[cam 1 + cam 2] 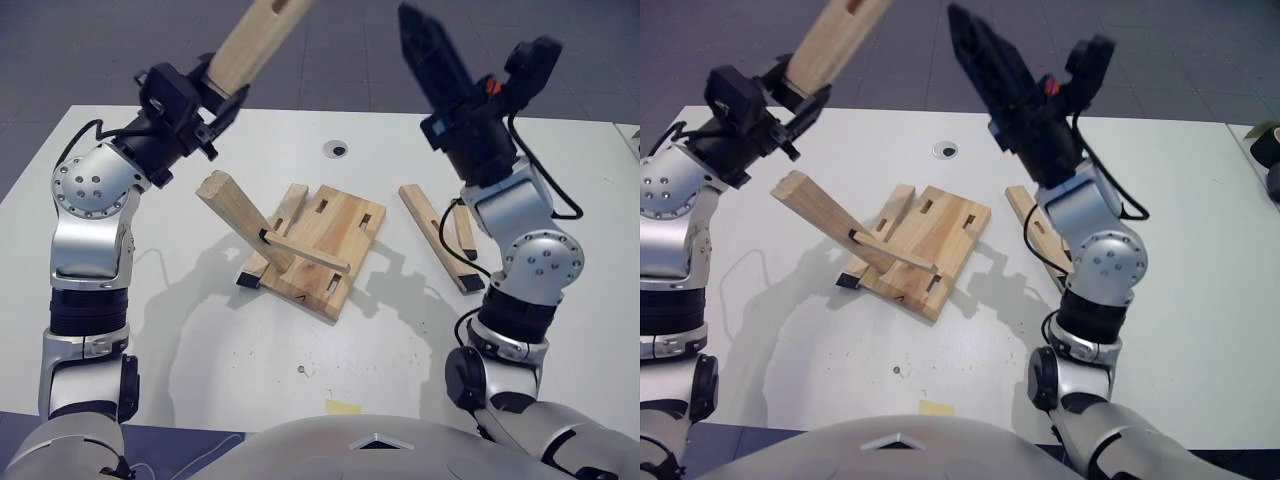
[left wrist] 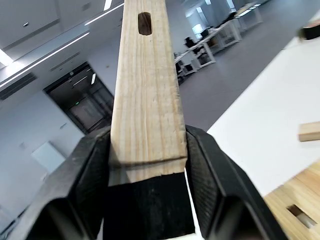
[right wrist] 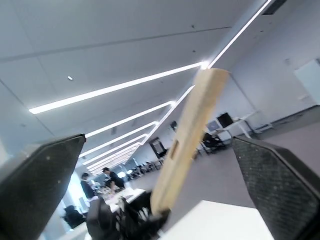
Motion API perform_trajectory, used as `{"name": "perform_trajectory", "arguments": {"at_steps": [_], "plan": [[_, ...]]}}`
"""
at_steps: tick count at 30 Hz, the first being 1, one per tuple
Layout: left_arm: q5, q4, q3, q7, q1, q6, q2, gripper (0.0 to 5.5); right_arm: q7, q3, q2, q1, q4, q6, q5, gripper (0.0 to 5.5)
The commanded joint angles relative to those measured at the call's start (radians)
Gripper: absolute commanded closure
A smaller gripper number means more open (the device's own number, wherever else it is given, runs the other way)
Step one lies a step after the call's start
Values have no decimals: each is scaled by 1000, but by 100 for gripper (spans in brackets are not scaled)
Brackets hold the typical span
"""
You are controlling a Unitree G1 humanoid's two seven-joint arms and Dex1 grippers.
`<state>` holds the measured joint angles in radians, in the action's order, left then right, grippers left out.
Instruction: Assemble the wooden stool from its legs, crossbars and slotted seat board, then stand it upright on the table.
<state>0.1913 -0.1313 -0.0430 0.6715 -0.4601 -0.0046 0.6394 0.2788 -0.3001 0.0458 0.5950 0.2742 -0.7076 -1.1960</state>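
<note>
Our left claw grips a leg by its end, high at ten o'clock from the seat board lying on the table; our right claw hangs spread and empty at one o'clock. Held so near its end, the leg may twist, miss its slot or knock the fitted leg

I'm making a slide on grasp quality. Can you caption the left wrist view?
Left gripper shut on a slotted wooden leg, raised above the white table and seat board.
</note>
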Motion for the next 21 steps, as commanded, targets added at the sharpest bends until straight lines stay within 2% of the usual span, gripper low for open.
{"name": "perform_trajectory", "arguments": {"at_steps": [1, 12, 21], "plan": [[22, -31, 17, 56, -12, -15, 4, 346, -21, -5, -10, 58, -60, 18, -49, 10], [57, -90, 25, 76, 24, 42, -25, 346, -21, 30, -13, 104, -188, 119, 86, 10], [61, -102, 34, 101, 32, 53, -27, 346, 78, 5, 11, 95, -123, 87, -72, 143]]}}
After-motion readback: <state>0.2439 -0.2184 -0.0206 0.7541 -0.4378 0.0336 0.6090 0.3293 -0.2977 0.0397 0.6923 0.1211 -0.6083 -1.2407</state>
